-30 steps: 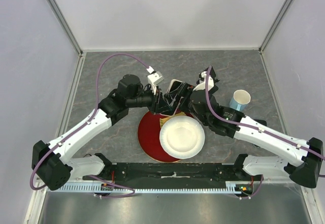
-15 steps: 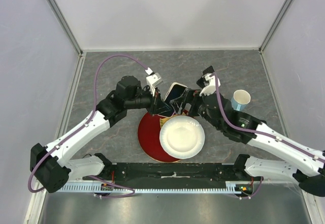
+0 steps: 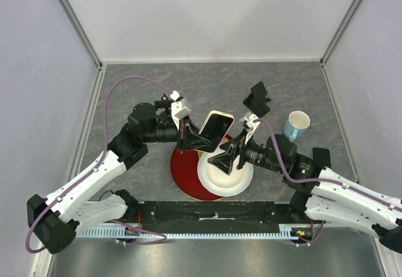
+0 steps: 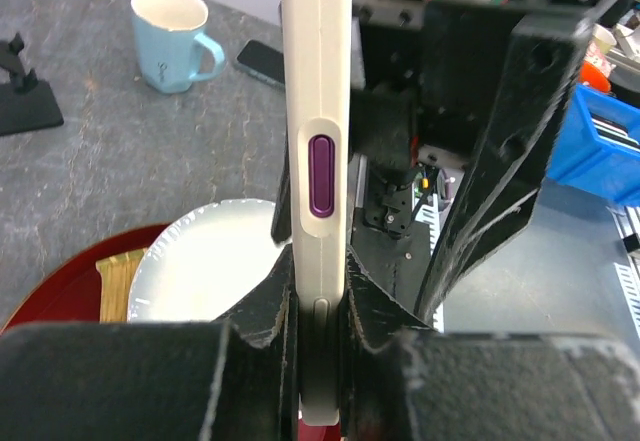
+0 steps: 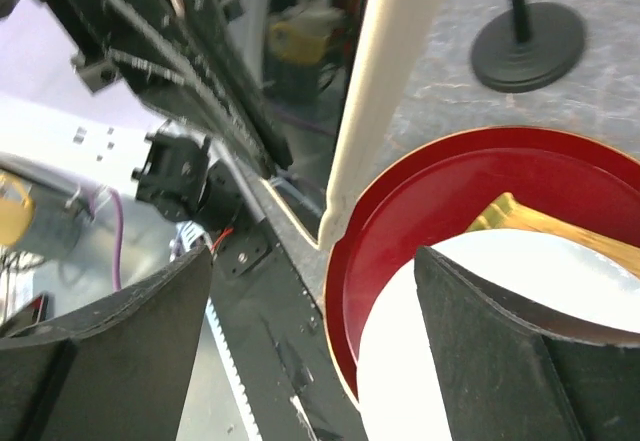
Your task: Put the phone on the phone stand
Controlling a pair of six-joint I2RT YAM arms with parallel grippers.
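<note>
Half the job looks done: the phone [image 3: 217,130] is off the desk [image 3: 138,82] and in the air, but it is not yet on the stand [image 3: 258,97].

The left fingers [image 4: 262,336] are clamped on the phone's lower end, one on the screen side and one on the back. The left wrist view shows it edge-on and upright. From above, it hangs over the far rim of the white plate [image 3: 233,183], with its dark screen tilted up. The right fingers [image 5: 120,361] are spread wide with nothing between them. They hover over the white plate just beside the phone, and I cannot see them touching it.

The stand sits on the desk beyond the white plate, to its far right, with nothing on it. It is clearly apart from the phone. The mug [image 3: 296,125] stands further right of the white plate, past the stand. The red plate [image 3: 182,173] lies under the white plate's left side.

What is left, by my reading, is to carry the phone across to the stand, lean it against the back rest and let go. The mug looks close enough to the stand to need some care on the way in.
</note>
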